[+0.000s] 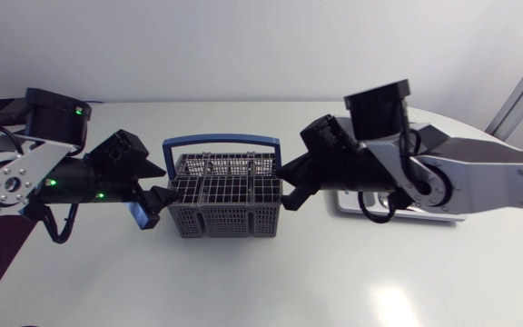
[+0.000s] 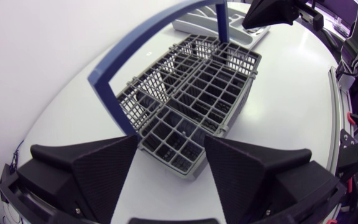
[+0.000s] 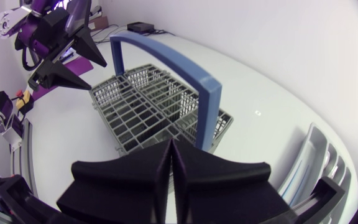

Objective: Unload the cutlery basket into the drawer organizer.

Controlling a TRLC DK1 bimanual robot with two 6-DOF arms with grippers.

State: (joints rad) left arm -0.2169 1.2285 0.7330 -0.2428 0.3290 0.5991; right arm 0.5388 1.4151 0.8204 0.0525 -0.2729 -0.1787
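From my left wrist view, my left gripper (image 2: 171, 140) has its fingers wide apart, with a corner of the basket (image 2: 197, 93) just ahead of them. My right wrist view shows that my right gripper (image 3: 171, 147) is closed on nothing, near the smooth blue handle (image 3: 166, 59). The basket is a grey plastic grid in the middle of the table (image 1: 379, 272). The pale ribbed organizer (image 3: 319, 152) lies beside it, under my right arm.
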